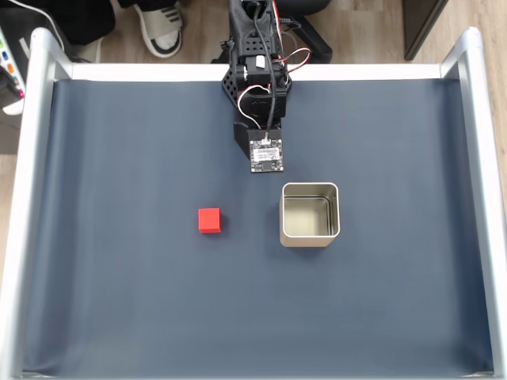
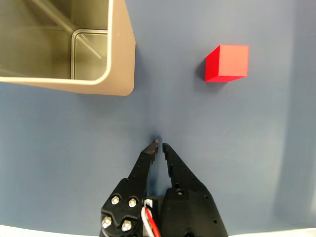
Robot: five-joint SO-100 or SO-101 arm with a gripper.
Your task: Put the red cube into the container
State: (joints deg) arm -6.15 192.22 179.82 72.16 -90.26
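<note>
Red cube (image 1: 209,220): small, bright red, plain faces, sharp edges, sitting flat on the dark blue desk (image 1: 119,301) mat. In the wrist view the cube (image 2: 226,62) shows a lighter top face and a darker shaded side. It lies left of the container (image 1: 310,214) in the fixed view, apart from it, not touching. Container: square silvery tin, rounded corners, thin shiny walls, pale beige inside, nothing in it. End effector (image 2: 160,145) hangs over bare mat, black fingers nearly together with a narrow slit between the tips, holding nothing.
</note>
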